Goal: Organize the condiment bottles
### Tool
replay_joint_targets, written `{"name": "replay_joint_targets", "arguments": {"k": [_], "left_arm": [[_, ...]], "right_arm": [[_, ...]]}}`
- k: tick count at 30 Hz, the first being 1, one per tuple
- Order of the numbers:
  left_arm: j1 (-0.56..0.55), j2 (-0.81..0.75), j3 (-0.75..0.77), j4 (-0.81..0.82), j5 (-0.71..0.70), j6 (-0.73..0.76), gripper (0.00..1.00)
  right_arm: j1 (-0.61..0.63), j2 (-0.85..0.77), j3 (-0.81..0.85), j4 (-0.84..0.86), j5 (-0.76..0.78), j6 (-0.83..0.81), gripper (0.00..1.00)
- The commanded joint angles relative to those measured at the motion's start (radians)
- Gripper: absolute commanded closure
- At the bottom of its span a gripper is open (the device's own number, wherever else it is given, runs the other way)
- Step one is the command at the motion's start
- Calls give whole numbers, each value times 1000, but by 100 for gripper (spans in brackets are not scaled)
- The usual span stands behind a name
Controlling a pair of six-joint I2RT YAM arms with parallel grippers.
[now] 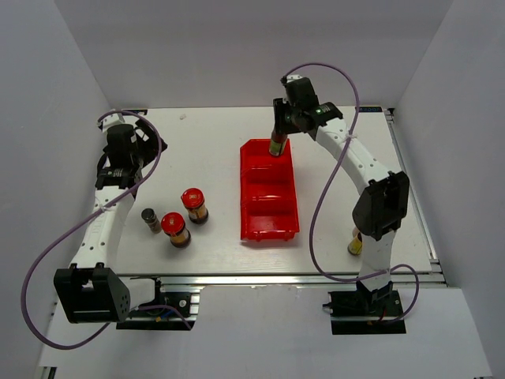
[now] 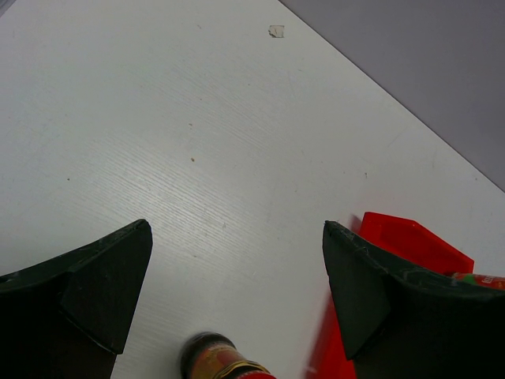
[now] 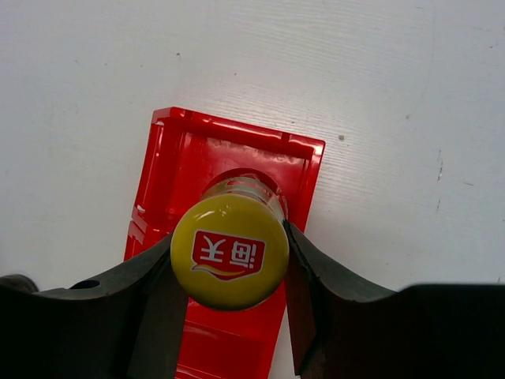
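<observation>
My right gripper (image 1: 281,126) is shut on the yellow cap (image 3: 230,251) of a slim bottle (image 1: 278,146). It holds the bottle upright with its lower end in the far compartment of the red tray (image 1: 268,207). Two squat dark jars with red lids (image 1: 194,203) (image 1: 176,228) and a small dark-capped bottle (image 1: 150,219) stand on the table at the left. My left gripper (image 1: 134,146) is open and empty above the table beyond them. In the left wrist view its fingers (image 2: 102,284) stand wide apart, with one jar (image 2: 217,359) at the bottom edge.
A yellowish bottle (image 1: 356,242) stands at the near right, partly hidden behind the right arm. The tray's two near compartments hold nothing. The tray's corner (image 2: 414,241) shows at the right of the left wrist view. Grey walls surround the white table (image 1: 205,142).
</observation>
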Motion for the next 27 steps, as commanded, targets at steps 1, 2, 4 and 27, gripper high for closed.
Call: {"name": "replay_joint_targets", "arguments": {"k": [1,2,4,27], "left_arm": [[0,-8,13,-1,-5,6,2],[0,-8,12,0,-6,7,2],[-2,-8,12,5,-6,9,2],[0,-10,-10,-18,-33,4,2]], "right_arm": [[6,-34,72,123,22,-24,83],[10,-24,66,127,26,-29,83],[13,-14,58,143,36,-38,83],[39,39,-105,141,76,-13,53]]}}
